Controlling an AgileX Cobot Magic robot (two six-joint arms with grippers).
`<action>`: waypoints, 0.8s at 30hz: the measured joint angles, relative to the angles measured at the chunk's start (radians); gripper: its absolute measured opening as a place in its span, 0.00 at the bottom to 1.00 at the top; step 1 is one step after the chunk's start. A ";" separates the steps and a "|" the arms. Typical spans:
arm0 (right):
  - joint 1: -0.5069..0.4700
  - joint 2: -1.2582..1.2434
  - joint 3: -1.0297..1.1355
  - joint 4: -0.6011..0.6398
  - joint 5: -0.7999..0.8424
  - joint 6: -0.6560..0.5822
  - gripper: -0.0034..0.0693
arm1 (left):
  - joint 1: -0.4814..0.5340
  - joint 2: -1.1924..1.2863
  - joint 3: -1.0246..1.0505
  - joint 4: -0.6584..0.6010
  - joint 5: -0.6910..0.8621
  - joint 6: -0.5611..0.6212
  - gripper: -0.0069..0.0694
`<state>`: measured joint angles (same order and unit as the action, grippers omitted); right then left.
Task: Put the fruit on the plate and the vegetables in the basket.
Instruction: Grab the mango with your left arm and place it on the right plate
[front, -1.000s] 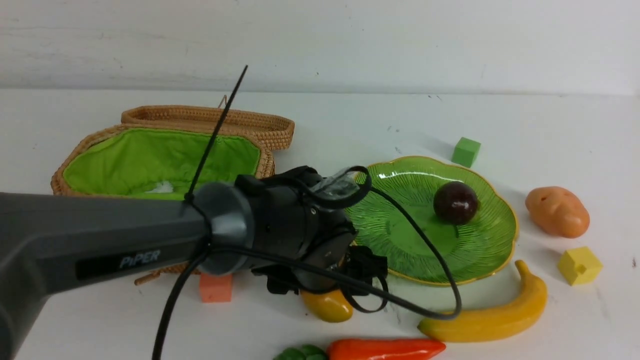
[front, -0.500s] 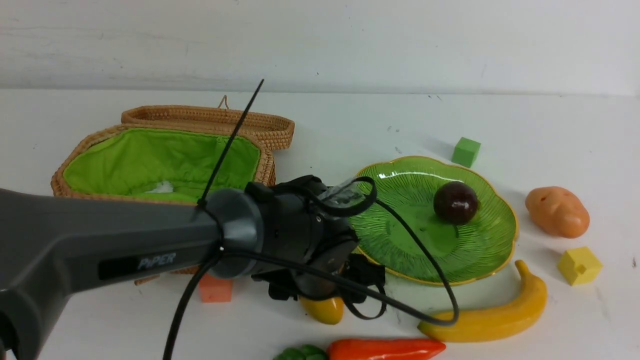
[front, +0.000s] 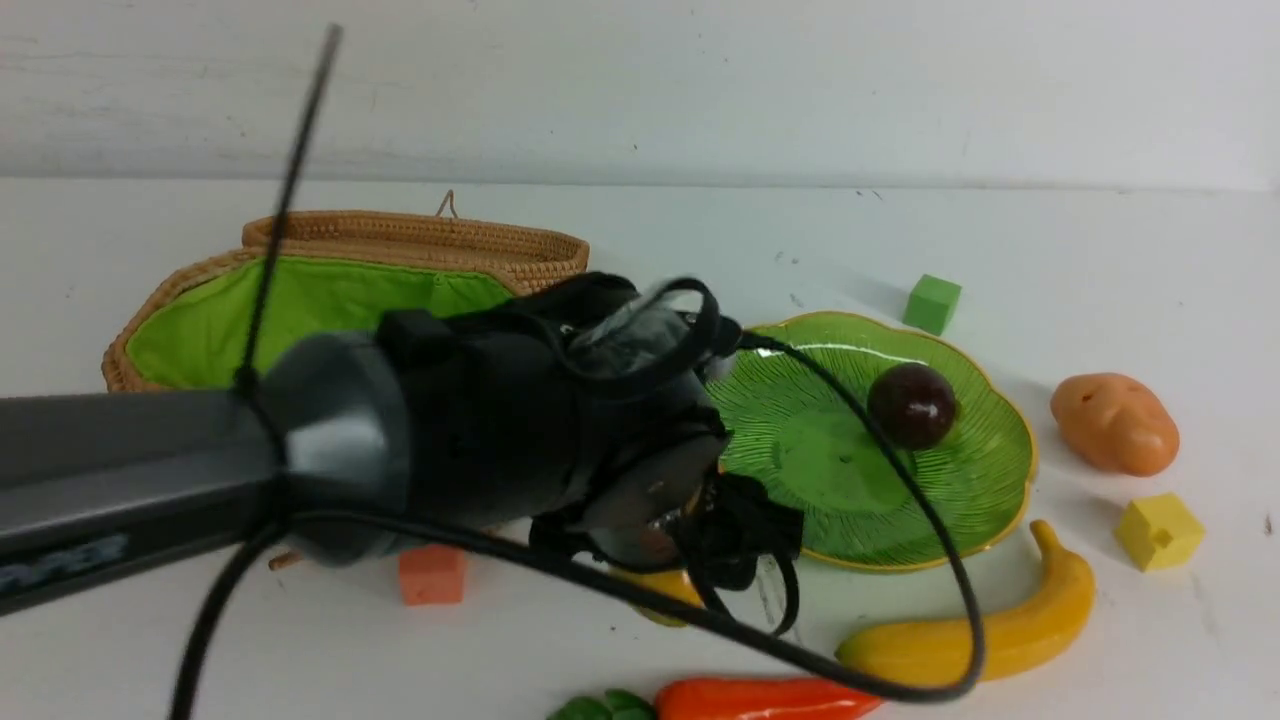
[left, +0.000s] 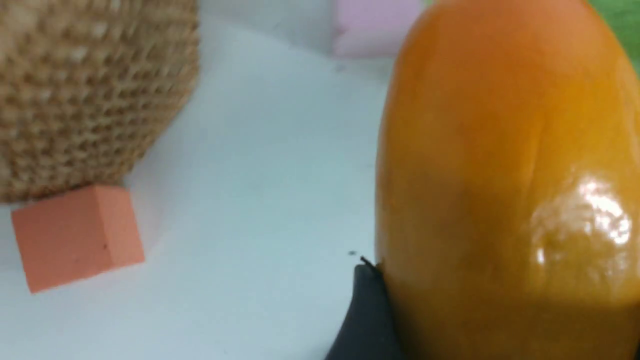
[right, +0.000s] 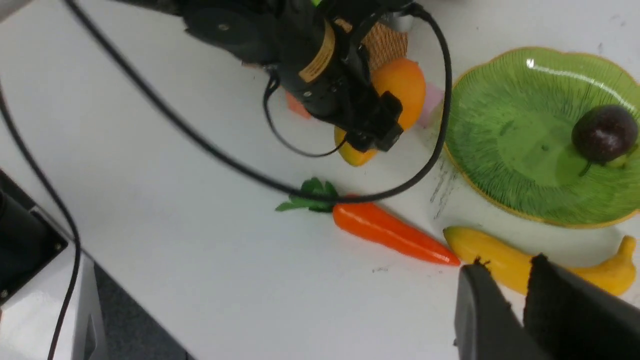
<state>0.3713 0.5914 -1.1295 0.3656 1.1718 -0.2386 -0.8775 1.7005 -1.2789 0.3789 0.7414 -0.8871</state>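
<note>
My left gripper is shut on the orange-yellow mango between the basket and the plate. The mango fills the left wrist view, with one dark finger against its side. The green plate holds the dark purple mangosteen. In front of the plate lie the banana and the carrot. To the plate's right is the potato. The wicker basket stands open at the left. My right gripper hovers outside the front view, narrowly open and empty.
Foam cubes are scattered about: green behind the plate, yellow by the potato, orange in front of the basket, pink beside the mango. The left arm's cable loops over the plate's near side. The table's front edge shows below.
The left wrist has swung up and nearer the camera, now hiding more of the basket. Its jaws have closed a little onto the mango, which shows less than before.
</note>
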 joint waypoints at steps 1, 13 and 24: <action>0.000 0.000 0.000 -0.010 -0.030 0.000 0.25 | -0.009 -0.020 0.000 0.006 -0.011 0.032 0.81; 0.000 0.000 0.000 -0.175 -0.236 0.107 0.26 | -0.006 0.041 0.000 0.112 -0.612 0.440 0.81; 0.000 0.000 0.000 -0.178 -0.225 0.133 0.27 | 0.125 0.228 -0.010 0.135 -0.774 0.308 0.81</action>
<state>0.3713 0.5914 -1.1295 0.1878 0.9469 -0.1053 -0.7522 1.9281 -1.2891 0.5137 -0.0324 -0.5792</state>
